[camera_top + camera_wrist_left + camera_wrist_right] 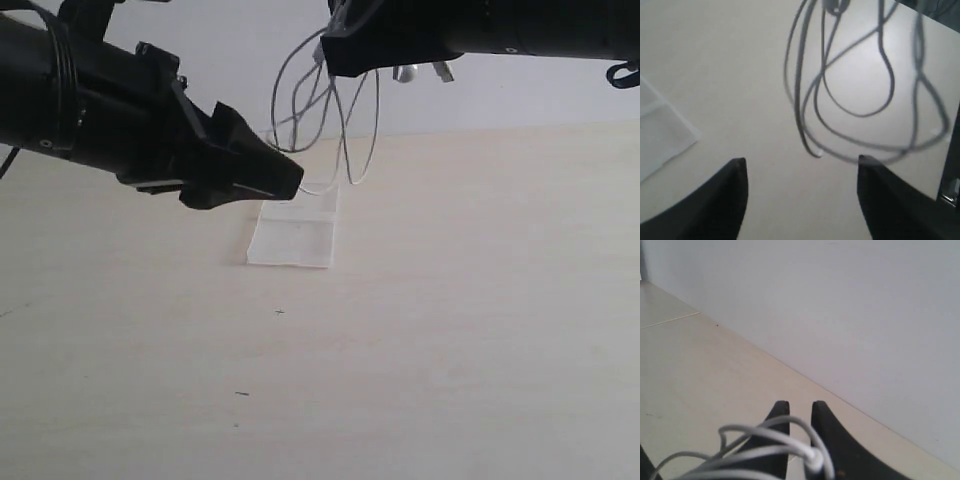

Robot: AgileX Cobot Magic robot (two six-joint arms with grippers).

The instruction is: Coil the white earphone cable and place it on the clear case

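Left gripper [802, 165] gapes wide, holding nothing, arm slanting down toward 4 o'clock. Cable [345, 130] loops dangle at its 2 o'clock, just apart. Case [292, 235] lies flat on the table [470, 330] at its 6 o'clock, lowest loop near its far edge. Right gripper [800, 407], up high, arm level, pinches the cable's top.

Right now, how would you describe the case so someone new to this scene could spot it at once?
Take the pale table; toward its back, just under the left tool's tip in the exterior view, lies the case. It is a see-through rectangle lying flat on the surface, unlike the looped white cable hanging nearby from the right tool.
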